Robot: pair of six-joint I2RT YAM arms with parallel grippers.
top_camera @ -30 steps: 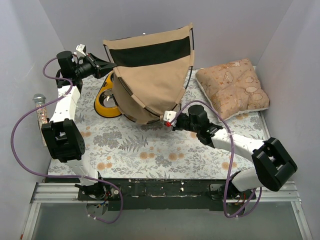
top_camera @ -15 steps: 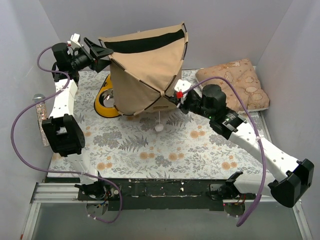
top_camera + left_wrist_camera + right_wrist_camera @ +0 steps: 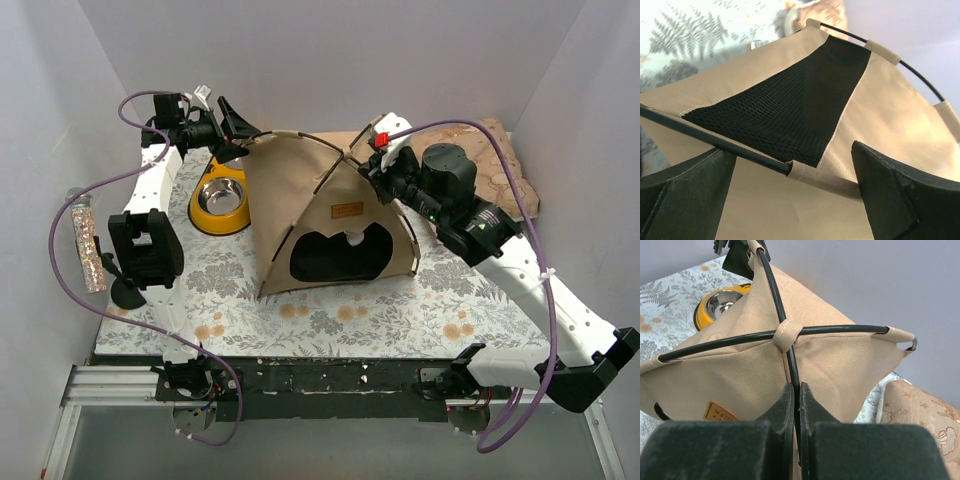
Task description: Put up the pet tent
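The pet tent [image 3: 330, 215] stands upright on the flowered mat, tan with crossing black poles. Its cat-ear doorway [image 3: 340, 256] faces the near edge, with the brown label [image 3: 347, 210] above it. My left gripper [image 3: 240, 138] is open at the tent's back left corner. In the left wrist view a sleeved pole [image 3: 810, 174] runs between the spread fingers [image 3: 897, 195], below the black mesh panel [image 3: 785, 107]. My right gripper [image 3: 373, 165] is shut on a black pole just below the top crossing [image 3: 786, 335], its jaws [image 3: 796, 390] pinching the pole.
A yellow double bowl [image 3: 222, 197] sits left of the tent, also in the right wrist view [image 3: 720, 304]. The patterned cushion [image 3: 505, 160] lies at the back right, partly behind my right arm. A glittery tube [image 3: 88, 250] stands by the left wall. Grey walls enclose three sides.
The tent has swung from tilted in the air to upright on the mat, doorway forward. My left gripper has opened and released it; my right arm rose, still gripping the pole.
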